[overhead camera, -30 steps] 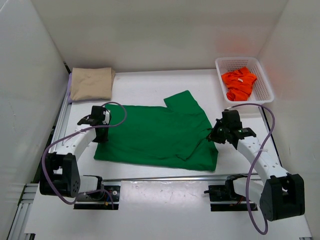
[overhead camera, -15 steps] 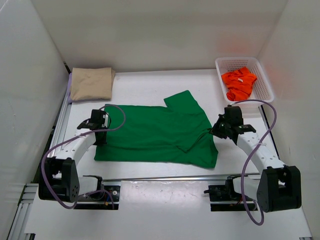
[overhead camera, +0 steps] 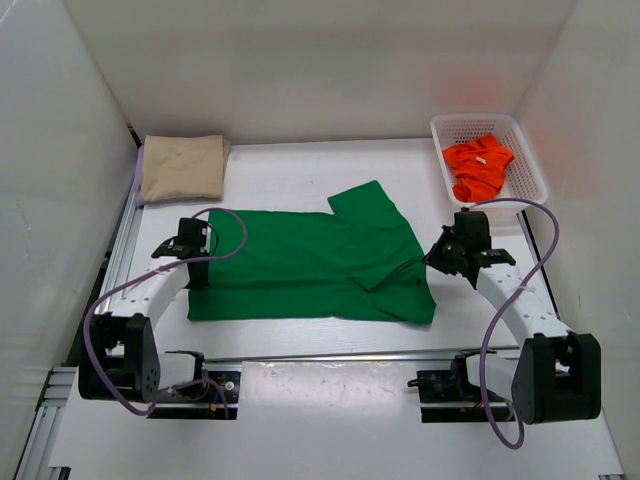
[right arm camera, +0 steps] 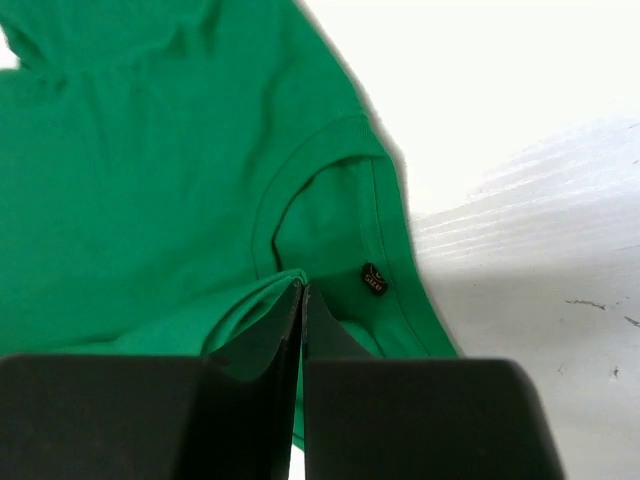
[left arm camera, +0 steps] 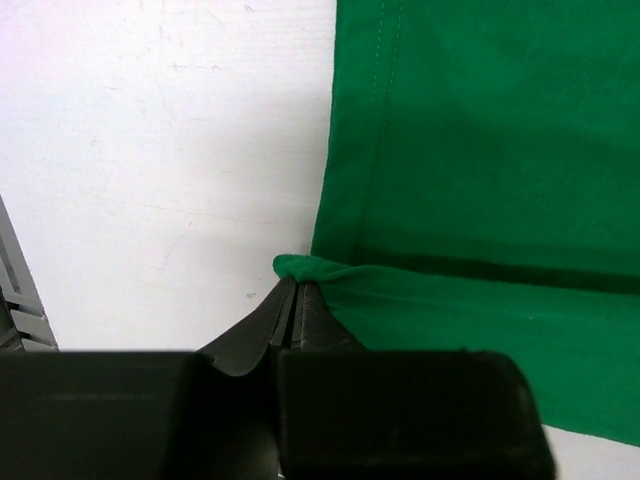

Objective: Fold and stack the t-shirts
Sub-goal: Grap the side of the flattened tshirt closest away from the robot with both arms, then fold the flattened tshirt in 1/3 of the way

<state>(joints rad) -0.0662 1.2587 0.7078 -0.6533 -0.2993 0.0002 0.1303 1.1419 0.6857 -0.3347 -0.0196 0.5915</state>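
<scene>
Across the middle of the table the green t-shirt lies spread flat. Its long axis runs left to right, with the hem at the left end and the collar at the right. One sleeve juts toward the far side, and the near right part looks folded over on itself.

The left gripper sits at the shirt's left edge. In its wrist view the jaws are pressed together on a small pinch of green cloth at the hem, and the rest of the shirt extends away to the right of the fingers. The right gripper sits at the opposite end, clamped on a fold of fabric just beside the neckline, with the small dark neck label close to its tips.

Each arm therefore holds the end nearer to it, and the garment stretches between the two along its length. Both pinches appear to sit roughly midway between the near and far edges. Any fold probably depends on both grippers moving together across that line, toward or away from the arm bases, so the cloth neither skews nor bunches.

The folded tan t-shirt rests at the far left corner with a thin lavender t-shirt edge showing beside it, so the left arm is nearer to that stack. The orange-red t-shirt lies crumpled in the white basket at the far right.
</scene>
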